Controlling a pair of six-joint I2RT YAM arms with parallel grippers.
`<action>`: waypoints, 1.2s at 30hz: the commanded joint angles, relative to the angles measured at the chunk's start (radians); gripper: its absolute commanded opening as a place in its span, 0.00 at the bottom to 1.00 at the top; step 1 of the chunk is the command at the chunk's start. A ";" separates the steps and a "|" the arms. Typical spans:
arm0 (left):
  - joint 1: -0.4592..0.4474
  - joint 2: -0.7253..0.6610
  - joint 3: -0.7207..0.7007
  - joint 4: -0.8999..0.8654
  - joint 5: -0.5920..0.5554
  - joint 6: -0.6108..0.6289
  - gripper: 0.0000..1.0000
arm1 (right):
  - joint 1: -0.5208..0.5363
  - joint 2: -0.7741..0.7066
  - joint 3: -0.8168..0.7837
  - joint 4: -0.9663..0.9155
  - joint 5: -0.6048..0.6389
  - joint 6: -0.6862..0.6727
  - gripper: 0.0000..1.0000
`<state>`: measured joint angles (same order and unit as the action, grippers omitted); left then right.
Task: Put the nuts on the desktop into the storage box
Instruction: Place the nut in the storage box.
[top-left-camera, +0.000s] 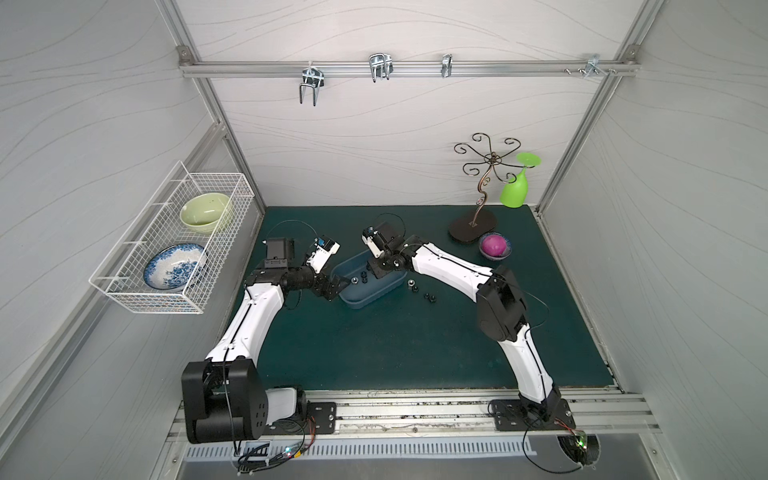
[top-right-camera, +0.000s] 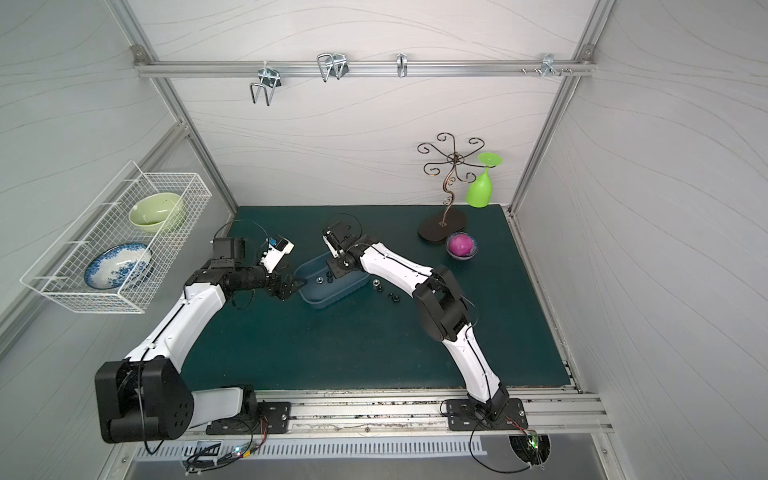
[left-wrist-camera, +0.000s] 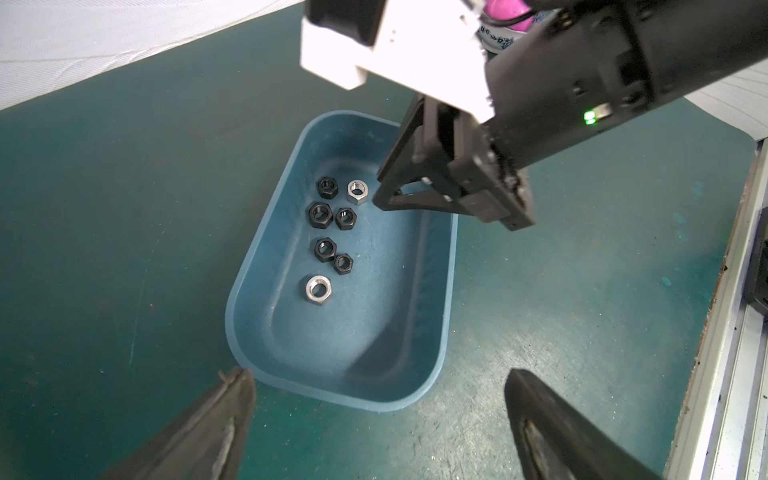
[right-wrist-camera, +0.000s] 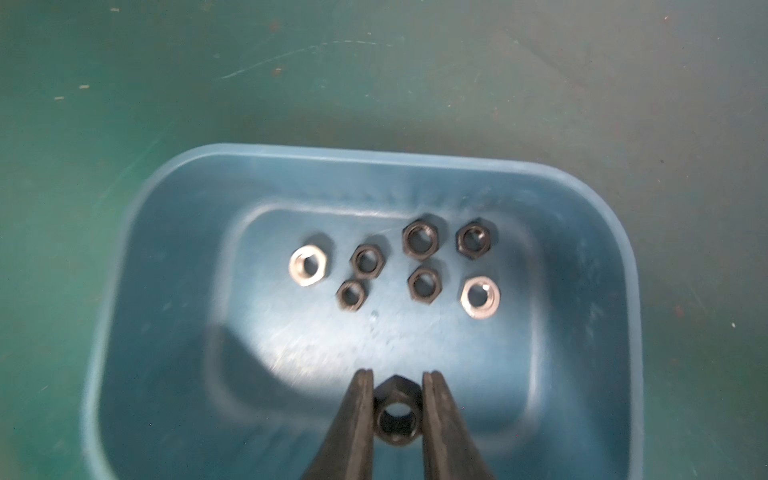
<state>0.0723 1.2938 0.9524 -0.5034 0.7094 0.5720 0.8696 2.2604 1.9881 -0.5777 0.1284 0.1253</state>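
The blue-grey storage box (top-left-camera: 358, 306) (top-right-camera: 321, 306) sits mid-desktop (top-left-camera: 395, 353). Several nuts (left-wrist-camera: 324, 245) (right-wrist-camera: 419, 239), mostly black and two silver, lie flat on its floor. My right gripper (right-wrist-camera: 397, 374) (top-left-camera: 379, 269) hangs over the inside of the box (right-wrist-camera: 374, 154), shut on a black nut (right-wrist-camera: 397, 411) pinched between its fingers. My left gripper (left-wrist-camera: 379, 372) (top-left-camera: 338, 285) stands open and empty at the box's (left-wrist-camera: 232, 316) left end, just outside the rim. Four more nuts (top-left-camera: 416, 290) (top-right-camera: 381, 289) lie on the desktop right of the box.
A small bowl with a magenta ball (top-left-camera: 493, 245) and a curly metal stand (top-left-camera: 473, 228) carrying a green glass (top-left-camera: 515, 191) stand at the back right. A white wire basket (top-left-camera: 174, 266) with two bowls hangs on the left wall.
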 joint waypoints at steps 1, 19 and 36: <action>0.004 0.019 -0.005 0.045 -0.008 0.014 0.99 | -0.013 0.040 0.051 0.006 0.047 0.008 0.21; -0.002 0.180 0.067 0.109 0.073 0.028 0.99 | -0.066 0.142 0.082 0.125 0.053 0.006 0.20; -0.120 0.262 0.091 0.207 -0.003 0.091 0.99 | -0.099 0.204 0.121 0.131 0.075 -0.004 0.21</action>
<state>-0.0479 1.5387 0.9993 -0.3412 0.6842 0.6437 0.7780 2.4405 2.0918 -0.4656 0.1902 0.1299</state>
